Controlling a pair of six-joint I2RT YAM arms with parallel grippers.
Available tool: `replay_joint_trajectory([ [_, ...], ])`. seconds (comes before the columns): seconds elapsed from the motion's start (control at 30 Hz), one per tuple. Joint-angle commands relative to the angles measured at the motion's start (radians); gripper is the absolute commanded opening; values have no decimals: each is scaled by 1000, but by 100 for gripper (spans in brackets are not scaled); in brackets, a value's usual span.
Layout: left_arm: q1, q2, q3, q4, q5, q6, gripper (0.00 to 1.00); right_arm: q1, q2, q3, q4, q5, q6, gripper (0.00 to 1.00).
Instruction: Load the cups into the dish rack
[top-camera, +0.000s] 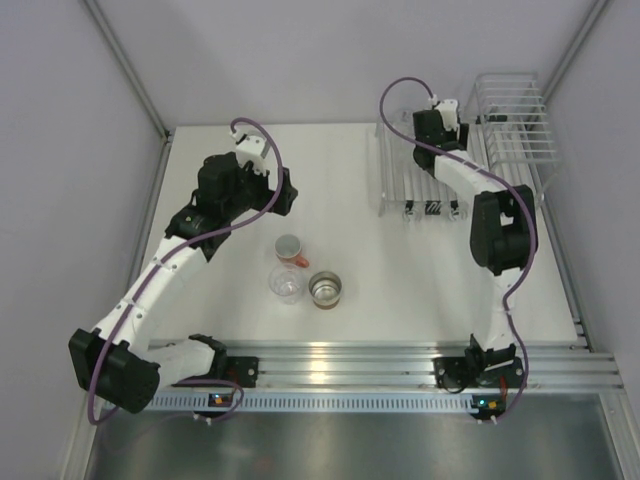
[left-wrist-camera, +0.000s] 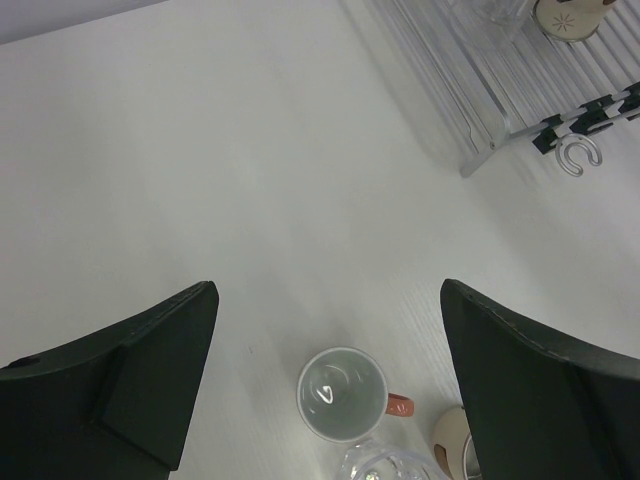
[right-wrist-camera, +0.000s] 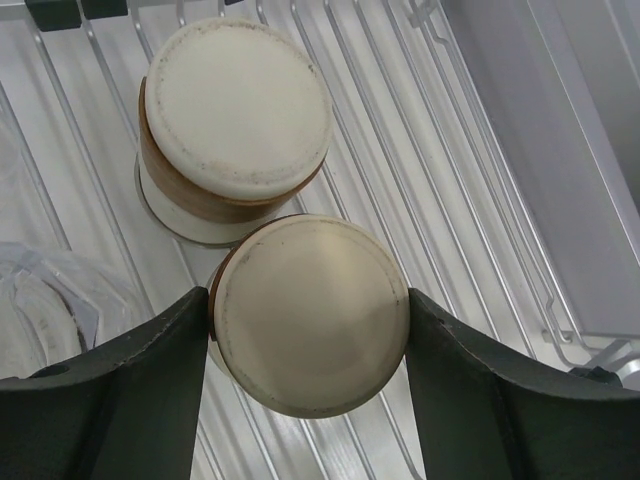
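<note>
A white table (top-camera: 400, 300) stands between grey walls. The right gripper (right-wrist-camera: 308, 325) is clamped on an upturned brown cup (right-wrist-camera: 300, 290), cream base up, over the low bars of the dish rack (right-wrist-camera: 420, 150) at the table's far right corner. This looks like the placing step. Next, it should settle the rim on the bars, let go and rise straight. A second brown cup (right-wrist-camera: 238, 105) just beside it and a clear cup (right-wrist-camera: 40, 300) crowd the spot. The left gripper (left-wrist-camera: 325, 310) hangs spread wide above the salmon-orange cup (left-wrist-camera: 342, 395), which stands mid-table with a loose clear cup (top-camera: 286, 284) and a third brown cup (top-camera: 325, 289).

Left end effector (left-wrist-camera: 328, 288) gapes wide above the salmon-orange cup (left-wrist-camera: 340, 395); dish rack (left-wrist-camera: 450, 80) at upper right.
</note>
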Motion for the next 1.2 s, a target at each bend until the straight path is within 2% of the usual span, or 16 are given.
replay_joint_trajectory([
  [0.0,6,-5,-5,57,0,11,98,-22,29,54,85,22,-7,0],
  [0.83,12,24,-7,57,-8,19,98,-45,87,63,158,-52,77,1],
  [0.93,12,22,-7,57,-8,19,98,-45,81,53,158,-55,79,25],
  [0.97,11,21,-5,57,-6,19,98,-45,78,51,158,-59,79,42],
  [1.07,12,18,-7,57,-6,17,98,-45,70,48,161,-69,71,69],
  [1.1,12,18,-5,55,-11,16,98,-43,67,48,159,-67,66,74],
  [1.13,12,18,-4,57,-11,14,98,-45,66,50,159,-67,65,90],
  [1.17,12,18,-5,57,-12,14,98,-48,63,54,155,-67,60,99],
])
